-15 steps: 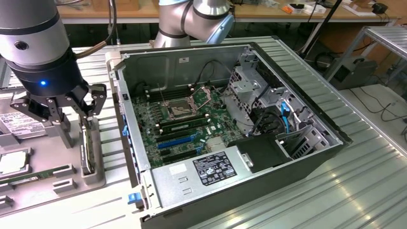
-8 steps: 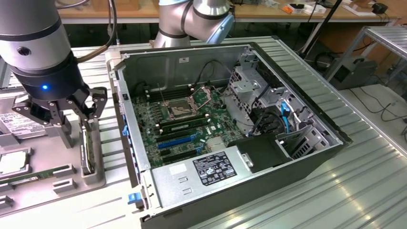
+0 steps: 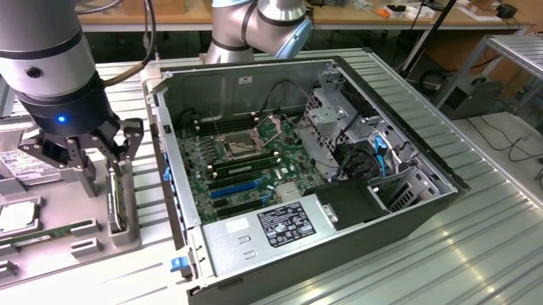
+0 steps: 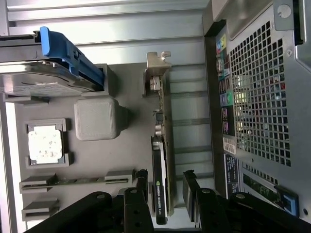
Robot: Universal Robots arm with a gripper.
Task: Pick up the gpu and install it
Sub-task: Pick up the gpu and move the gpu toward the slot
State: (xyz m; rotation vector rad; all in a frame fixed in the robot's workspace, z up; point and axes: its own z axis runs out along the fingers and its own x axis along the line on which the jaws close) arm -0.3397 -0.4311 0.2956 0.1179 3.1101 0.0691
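The gpu stands on its long edge in a slot of the grey holder tray, its dark face to one side and its silver bracket at the far end. In the exterior view the gpu stands at the left, beside the open computer case. My gripper is open just above the card, with one finger on each side of it and not touching. In the exterior view the gripper hangs over the card's upper end. Nothing is held.
The tray also carries a hard drive with a blue carrier, a processor and a memory stick. The case lies open with its motherboard facing up; its rear panel is close beside the card.
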